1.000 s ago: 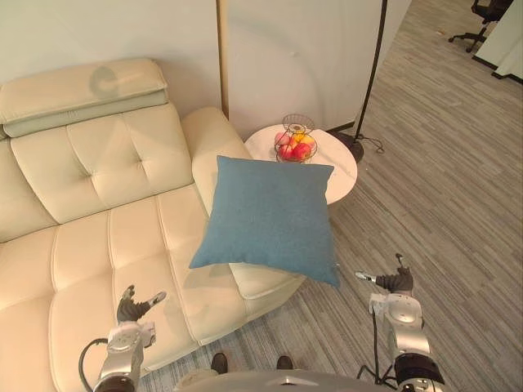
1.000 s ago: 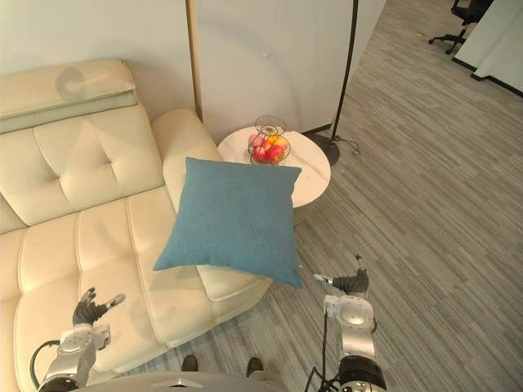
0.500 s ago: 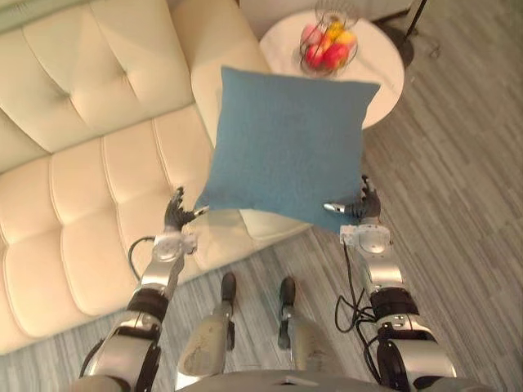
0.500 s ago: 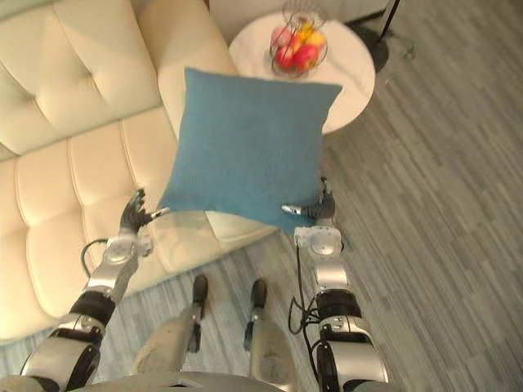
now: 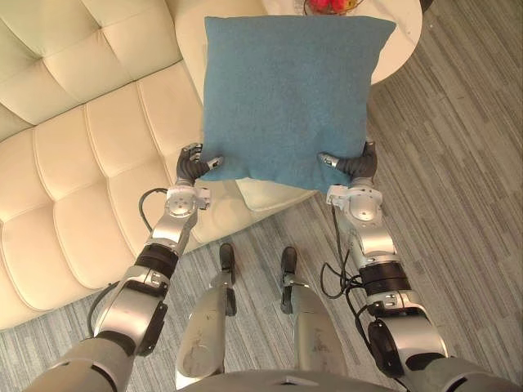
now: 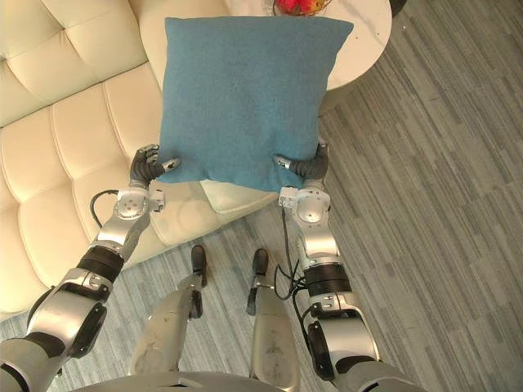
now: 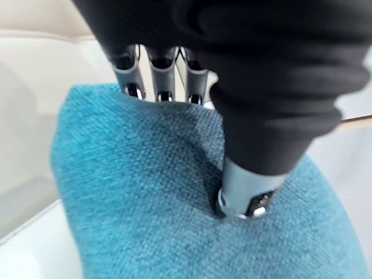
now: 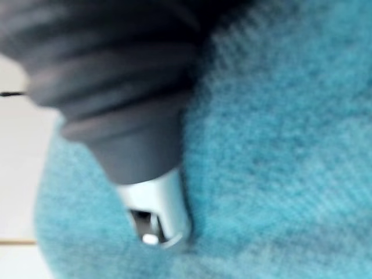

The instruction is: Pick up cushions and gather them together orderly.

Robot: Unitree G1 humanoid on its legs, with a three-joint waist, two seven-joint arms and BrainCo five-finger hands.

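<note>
The blue cushion [image 5: 286, 90] hangs spread flat between the two hands, its broad face turned up toward the robot's head, over the end of the cream sofa [image 5: 90, 163] where the seat meets the armrest. The left hand [image 5: 192, 166] pinches one near corner: in the left wrist view its fingers [image 7: 160, 78] run behind the cloth while the thumb presses a dent into the front. The right hand [image 5: 353, 166] grips the other near corner the same way, thumb pushed into the weave. Taking both near corners probably keeps the soft square from folding or swinging, so it can be carried squarely and set down tidily. Whether the cushion's far edge rests on the armrest or is clear of it cannot be told. Beyond that edge stands the round white side table [image 5: 400, 41] with fruit [image 6: 298, 5] on it, close enough that a forward swing might brush it.
</note>
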